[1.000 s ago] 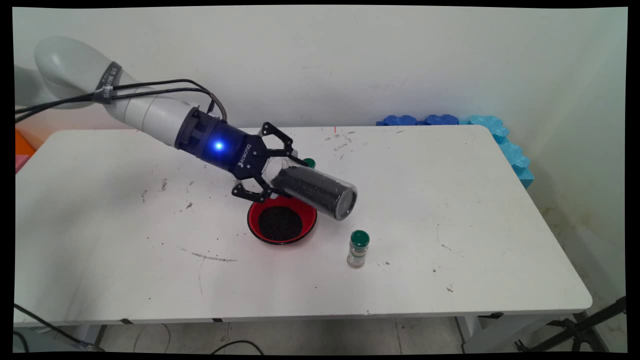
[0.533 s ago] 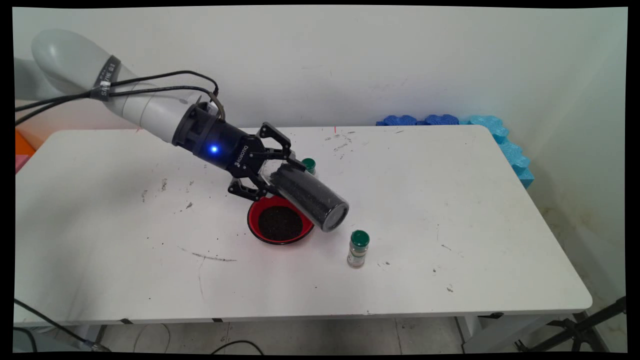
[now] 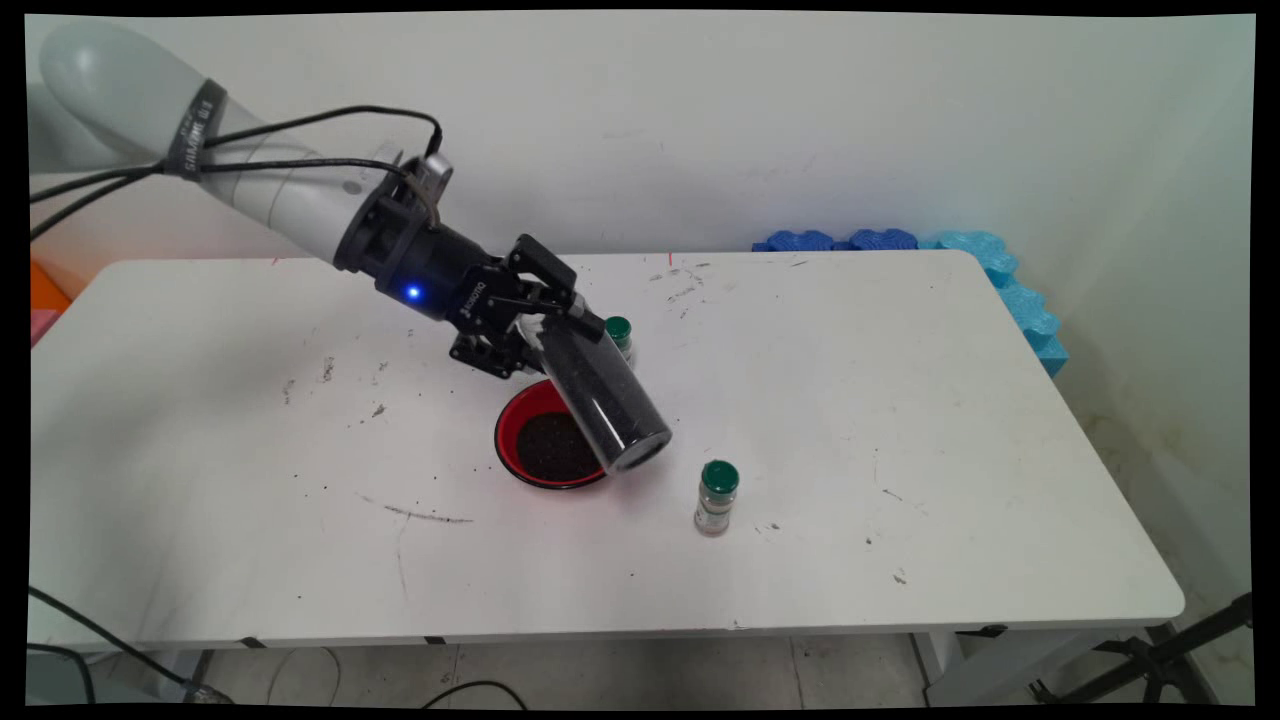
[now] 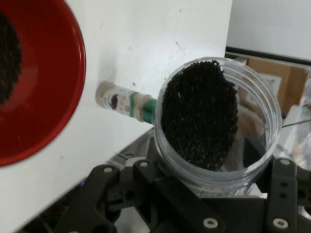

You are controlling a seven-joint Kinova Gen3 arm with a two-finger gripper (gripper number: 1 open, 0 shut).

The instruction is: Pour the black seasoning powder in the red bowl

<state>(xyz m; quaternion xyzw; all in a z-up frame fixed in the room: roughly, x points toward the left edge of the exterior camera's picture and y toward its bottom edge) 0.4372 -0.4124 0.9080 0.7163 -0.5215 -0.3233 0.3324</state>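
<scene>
My gripper [image 3: 530, 330] is shut on a clear jar [image 3: 600, 395] filled with black grains, held tilted with its bottom end pointing down and right, above the right rim of a red bowl [image 3: 512, 432]. The bowl holds a dark heap of the same grains. In the hand view the jar's open mouth [image 4: 216, 121] faces the camera, its black grains piled against the left side, and the red bowl [image 4: 53, 87] fills the upper left. A small green-capped spice bottle [image 3: 716, 497] stands on the table right of the bowl; the bottle [image 4: 124, 102] shows lying sideways in the hand view.
A second green-capped bottle [image 3: 619, 333] stands behind the jar. Blue foam pieces [image 3: 960, 262] lie along the table's far right corner. Dark specks are scattered on the white table [image 3: 900, 400]. Cables run on the floor under the front edge.
The gripper has turned and drawn back toward the upper left, swinging the jar's lower end down and left, from beside the bowl to over its right rim.
</scene>
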